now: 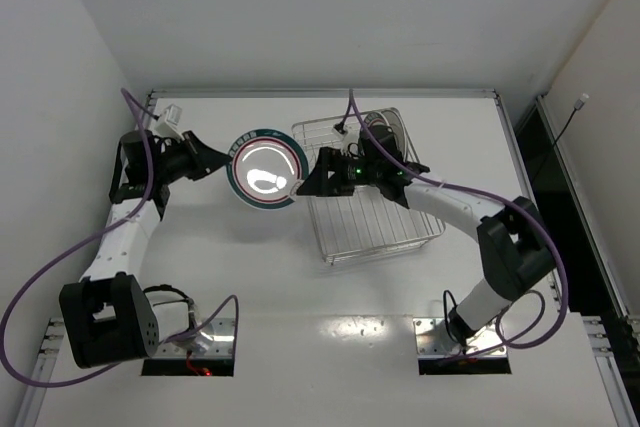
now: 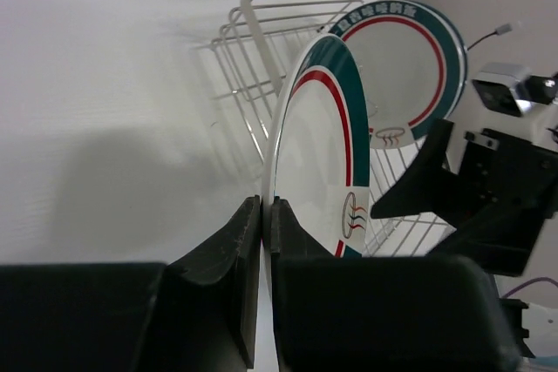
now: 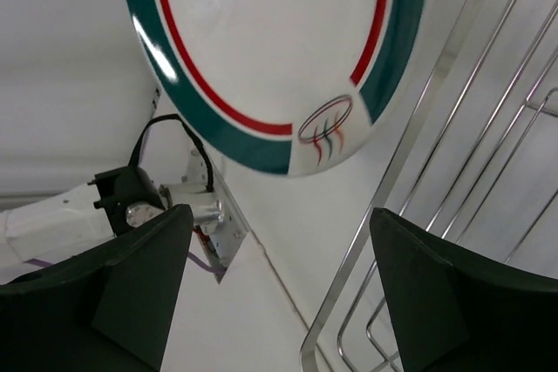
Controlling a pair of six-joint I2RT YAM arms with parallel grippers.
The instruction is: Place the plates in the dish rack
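- Top external view: my left fingers (image 1: pixel 216 160) pinch the left rim of the green-rimmed plate (image 1: pixel 265 172). It is held above the bench (image 1: pixel 300 297), face up towards the camera. The dish rack (image 1: pixel 372 192) lies just beyond the plate's opposite rim. My right fingers (image 1: pixel 308 180) sit between the plate and the rack, at the plate's right edge. I judge the right arm to be the nearer one to the rack.
- Left wrist view: the two left fingers are pressed onto the plate's rim, with only the thin edge between them. The plate runs straight out from the fingertips, its long line aimed at the rack wires. A second plate (image 2: pixel 410 63) of the same pattern already stands in the rack.
- Right wrist view: the right fingers are spread wide with nothing between them. The plate's rim hangs past the fingertips, not yet inside the gap. The rack's edge wire passes on the right. For a handover, I judge these fingers must move forward until the rim is between them.
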